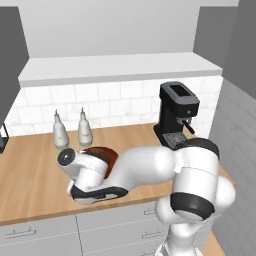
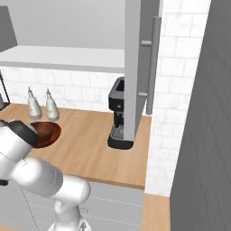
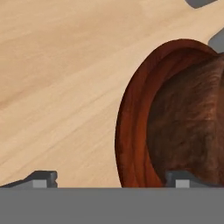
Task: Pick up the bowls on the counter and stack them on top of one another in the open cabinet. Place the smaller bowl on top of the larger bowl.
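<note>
The larger bowl point(image 3: 175, 113) is wide, glossy and reddish-brown, and it rests on the counter point(image 3: 61, 78). Its left rim runs down between my fingertips point(image 3: 43, 178). My gripper point(image 3: 113, 179) is open: one tip stands outside the bowl over the wood, the other over its inside. The same bowl point(image 1: 106, 154) peeks out behind my low-bent arm and shows beside my elbow point(image 2: 45, 133). The smaller bowl is out of view. The open cabinet point(image 1: 120, 67) with its thick white ledge is above the tiled wall.
Two white bottles point(image 1: 60, 131) point(image 1: 85, 129) stand just behind the bowl by the wall. A black coffee machine point(image 1: 176, 115) sits to the right. The cabinet's open door point(image 2: 135, 67) hangs above that machine. Grey drawers point(image 1: 45, 232) lie under the counter's front edge.
</note>
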